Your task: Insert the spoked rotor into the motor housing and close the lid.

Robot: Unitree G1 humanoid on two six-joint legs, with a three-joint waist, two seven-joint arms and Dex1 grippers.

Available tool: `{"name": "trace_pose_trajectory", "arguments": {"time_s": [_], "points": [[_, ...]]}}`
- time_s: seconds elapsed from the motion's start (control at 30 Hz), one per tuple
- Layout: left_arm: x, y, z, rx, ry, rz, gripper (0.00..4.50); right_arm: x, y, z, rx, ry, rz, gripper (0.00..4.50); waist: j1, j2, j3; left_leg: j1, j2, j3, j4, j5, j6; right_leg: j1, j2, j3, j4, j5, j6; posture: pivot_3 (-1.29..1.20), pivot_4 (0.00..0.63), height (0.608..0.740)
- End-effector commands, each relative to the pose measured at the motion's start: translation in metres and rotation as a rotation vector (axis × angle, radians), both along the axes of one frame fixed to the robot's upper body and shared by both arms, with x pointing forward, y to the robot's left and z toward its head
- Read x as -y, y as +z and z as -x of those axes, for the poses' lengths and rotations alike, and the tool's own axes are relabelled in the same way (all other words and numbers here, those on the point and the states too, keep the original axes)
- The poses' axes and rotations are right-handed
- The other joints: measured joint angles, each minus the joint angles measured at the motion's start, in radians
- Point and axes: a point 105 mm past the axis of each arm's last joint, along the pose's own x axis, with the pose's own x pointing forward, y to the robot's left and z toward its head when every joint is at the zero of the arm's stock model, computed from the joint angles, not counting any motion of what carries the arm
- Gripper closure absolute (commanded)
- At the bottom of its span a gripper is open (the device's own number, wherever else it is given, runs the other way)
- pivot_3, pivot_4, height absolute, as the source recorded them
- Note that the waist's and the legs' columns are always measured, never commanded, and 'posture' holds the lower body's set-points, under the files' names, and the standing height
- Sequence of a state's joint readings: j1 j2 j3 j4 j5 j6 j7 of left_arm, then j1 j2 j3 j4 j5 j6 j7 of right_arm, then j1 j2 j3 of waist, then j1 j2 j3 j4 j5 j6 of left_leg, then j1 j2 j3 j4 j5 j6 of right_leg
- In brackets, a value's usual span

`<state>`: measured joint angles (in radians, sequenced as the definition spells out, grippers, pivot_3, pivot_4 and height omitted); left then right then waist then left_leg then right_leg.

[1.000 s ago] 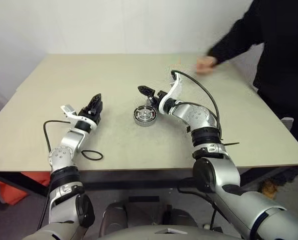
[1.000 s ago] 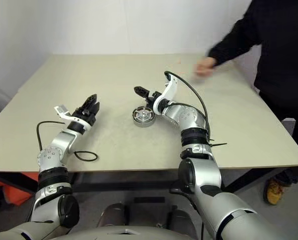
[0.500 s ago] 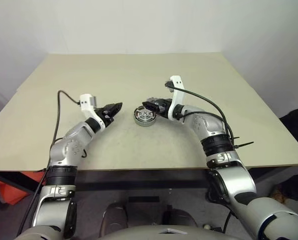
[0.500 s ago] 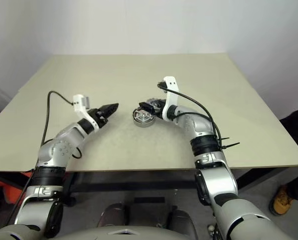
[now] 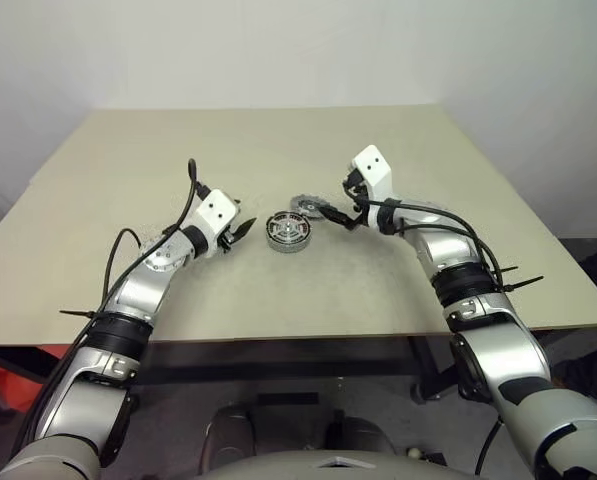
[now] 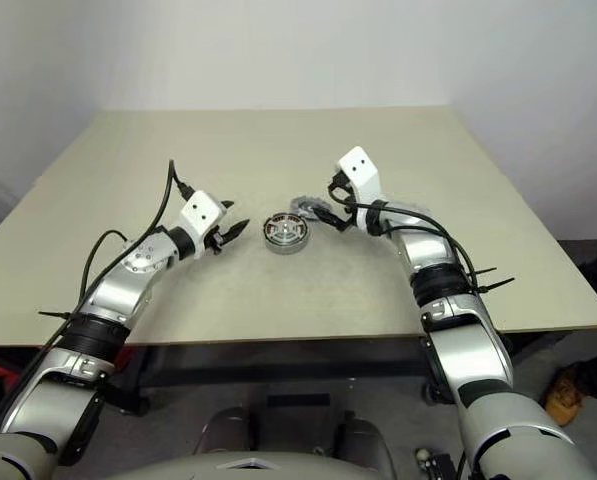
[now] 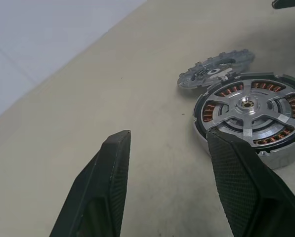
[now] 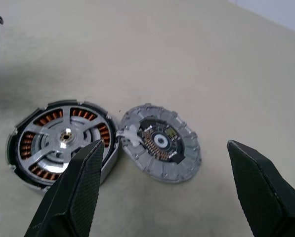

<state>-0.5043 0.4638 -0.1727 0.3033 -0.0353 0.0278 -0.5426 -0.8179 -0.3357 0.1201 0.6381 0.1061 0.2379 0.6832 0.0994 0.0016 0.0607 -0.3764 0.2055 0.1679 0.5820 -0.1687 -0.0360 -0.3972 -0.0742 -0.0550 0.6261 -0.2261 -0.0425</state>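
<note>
The motor housing (image 5: 289, 232) lies near the middle of the table, a dark ring with copper windings. The shiny spoked rotor (image 7: 246, 104) sits inside it, spokes up. The lid (image 5: 306, 206), grey with a notched rim, lies flat against the housing's far right edge, its inner side up (image 8: 159, 142). My left gripper (image 5: 240, 230) is just left of the housing, open, nothing between its fingers (image 7: 112, 173). My right gripper (image 5: 336, 213) hovers to the right of the lid and housing, open wide and empty, its fingers (image 8: 83, 182) spread either side of the lid in the right wrist view.
The beige table (image 5: 278, 140) reaches back to a white wall. Its front edge (image 5: 308, 332) runs below both arms. A black cable (image 5: 118, 250) loops along my left forearm. A person's shoe (image 6: 568, 385) shows on the floor at the lower right.
The person's arm at the back right has left the view. Both wrists have rolled over. My left gripper came closer to the housing; my right gripper drew back to the right.
</note>
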Motion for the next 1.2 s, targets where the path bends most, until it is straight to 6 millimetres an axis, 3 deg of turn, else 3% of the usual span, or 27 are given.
{"name": "trace_pose_trajectory", "arguments": {"time_s": [0.03, 0.13, 0.2, 0.33, 0.43, 0.5, 0.7, 0.93, 1.2], "points": [[-0.002, 0.007, 0.001, 0.013, -0.016, 0.047, 1.94, 0.004, 0.009, -0.009, -0.098, -0.117, -0.210, 0.04, -0.001, 0.000, 0.000, 0.000, 0.000, 0.000, 0.000, 0.000, 0.000, 0.000, 0.000, 0.000, 0.000, 0.000, 0.000, 0.00, 0.000, 0.740], [0.002, 0.014, 0.005, -0.060, -0.023, 0.243, 1.94, -0.003, 0.016, -0.004, -0.294, -0.128, -0.521, 0.04, 0.002, 0.000, 0.000, 0.001, 0.000, 0.001, 0.001, 0.000, 0.000, 0.000, 0.000, 0.000, 0.000, 0.001, -0.001, 0.00, 0.000, 0.740], [0.003, 0.015, 0.006, -0.074, -0.031, 0.256, 1.94, -0.006, 0.022, 0.005, -0.218, -0.050, -0.456, 0.04, 0.005, 0.000, 0.000, 0.000, 0.000, 0.001, 0.001, 0.000, 0.000, 0.000, 0.000, 0.000, 0.000, 0.001, -0.002, 0.00, 0.000, 0.740], [0.001, 0.010, 0.008, -0.090, -0.027, 0.244, 1.94, -0.005, 0.030, 0.022, 0.084, 0.123, -0.037, 0.04, 0.020, 0.000, 0.000, 0.000, 0.000, 0.001, 0.001, 0.000, 0.000, 0.000, 0.000, 0.000, 0.000, 0.001, -0.003, 0.00, 0.000, 0.740], [0.002, 0.009, 0.009, -0.098, -0.033, 0.245, 1.94, -0.005, 0.034, 0.039, 0.267, 0.407, 0.374, 0.04, 0.025, 0.000, 0.000, 0.001, 0.000, 0.001, 0.002, 0.000, 0.001, 0.000, -0.001, 0.000, 0.000, 0.002, -0.002, 0.00, 0.000, 0.740], [0.007, 0.008, 0.011, -0.102, -0.053, 0.241, 1.94, -0.001, 0.027, 0.041, 0.287, 0.557, 0.596, 0.04, 0.024, 0.000, 0.000, 0.001, 0.000, 0.001, 0.003, -0.001, 0.001, 0.001, -0.001, 0.000, 0.000, 0.002, -0.002, 0.00, 0.000, 0.740], [0.020, 0.005, 0.014, -0.112, -0.100, 0.219, 1.94, -0.004, 0.002, 0.036, 0.220, 0.818, 0.917, 0.04, 0.005, 0.000, 0.000, 0.002, 0.001, 0.002, 0.010, -0.004, 0.006, 0.000, 0.000, 0.000, 0.008, 0.001, -0.004, 0.00, 0.000, 0.740], [0.024, -0.001, 0.028, -0.144, -0.132, 0.219, 1.94, -0.031, -0.010, 0.027, 0.216, 0.869, 0.960, 0.04, -0.005, 0.000, 0.001, -0.002, 0.002, 0.002, 0.017, -0.006, 0.010, -0.004, -0.001, 0.001, 0.014, 0.000, -0.005, 0.00, 0.000, 0.740], [0.019, -0.003, 0.035, -0.157, -0.118, 0.206, 1.94, -0.052, -0.003, 0.016, 0.262, 0.801, 0.941, 0.04, -0.006, 0.001, 0.001, -0.003, 0.002, 0.002, 0.017, -0.006, 0.011, -0.006, -0.001, 0.001, 0.015, -0.001, -0.006, 0.00, 0.000, 0.740]]}}
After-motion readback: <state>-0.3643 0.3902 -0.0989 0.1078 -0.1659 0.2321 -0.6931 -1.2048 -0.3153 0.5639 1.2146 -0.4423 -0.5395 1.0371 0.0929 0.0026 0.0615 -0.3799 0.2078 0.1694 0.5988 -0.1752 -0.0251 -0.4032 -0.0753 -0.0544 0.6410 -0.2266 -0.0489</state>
